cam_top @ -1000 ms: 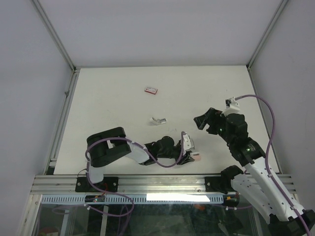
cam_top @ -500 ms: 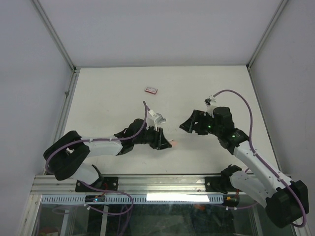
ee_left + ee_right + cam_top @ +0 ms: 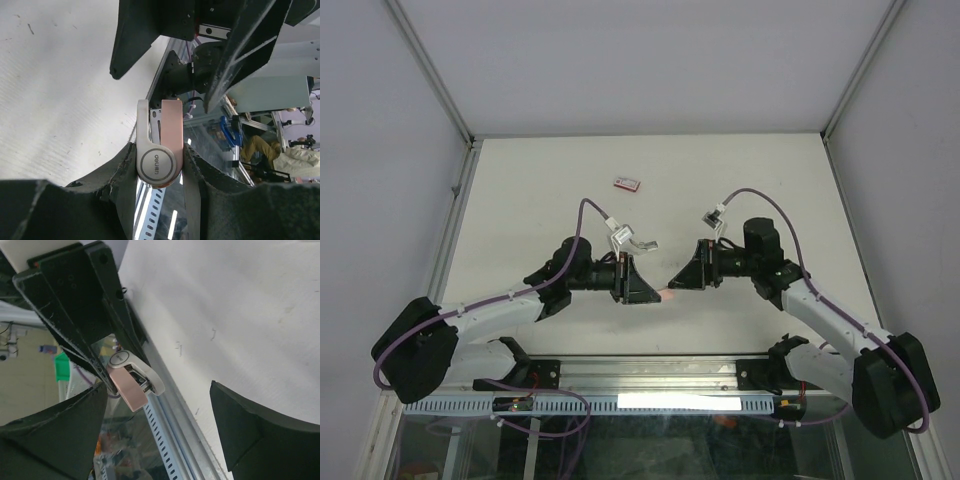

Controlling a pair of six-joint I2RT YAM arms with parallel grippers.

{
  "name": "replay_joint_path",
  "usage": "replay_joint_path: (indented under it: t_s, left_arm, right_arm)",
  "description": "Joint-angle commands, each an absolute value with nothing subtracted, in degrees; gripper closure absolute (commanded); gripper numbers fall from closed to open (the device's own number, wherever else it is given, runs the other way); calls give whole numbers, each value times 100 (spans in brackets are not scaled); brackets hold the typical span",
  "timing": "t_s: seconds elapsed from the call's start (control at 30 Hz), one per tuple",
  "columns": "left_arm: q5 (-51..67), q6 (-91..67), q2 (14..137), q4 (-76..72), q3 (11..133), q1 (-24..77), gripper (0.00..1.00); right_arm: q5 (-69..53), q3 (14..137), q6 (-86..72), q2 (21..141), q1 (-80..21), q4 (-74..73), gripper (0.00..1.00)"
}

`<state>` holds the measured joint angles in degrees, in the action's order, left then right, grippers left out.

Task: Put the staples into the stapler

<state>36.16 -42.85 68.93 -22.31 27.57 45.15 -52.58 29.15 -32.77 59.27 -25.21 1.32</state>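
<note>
While both arms are reaching toward mid-table (image 3: 520, 200), the left gripper (image 3: 642, 288) is pinching the stapler (image 3: 664, 293) by its hinge end, seemingly off the surface. The right gripper (image 3: 682, 279) is facing it, jaws spread.

Risk: a skewed grab could be twisting or knocking the stapler out of that narrow pinch.

Staples box (image 3: 627, 183) is lying well apart, far side.

Not showing: whether the stapler is opened for loading; box contents. Silvery bit (image 3: 645, 244) beside the left wrist is reading as unidentifiable.

pink-silver stapler (image 3: 158, 164), seemingly red staple box (image 3: 627, 183)
</note>
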Motion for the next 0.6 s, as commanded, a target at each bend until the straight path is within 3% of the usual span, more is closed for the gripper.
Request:
replay_joint_path:
  t_s: [0.0, 0.2, 0.5, 0.57]
  left_arm:
    - [3921, -4518, 6719, -2492, 2829, 4430, 100]
    - [4012, -4552, 6675, -2711, 2841, 4432, 100]
    - [3982, -4607, 6625, -3056, 2769, 4431, 100]
    - [3994, -4616, 6646, -3093, 2784, 4431, 100]
  right_arm:
    - [-6291, 2921, -3551, 5970, -2653, 969, 13]
    - [-6146, 2840, -3823, 6026, -2900, 1235, 25]
    - [-6194, 2760, -4217, 6131, -3085, 1620, 63]
    - [-6196, 2718, -4319, 6143, -3082, 1708, 75]
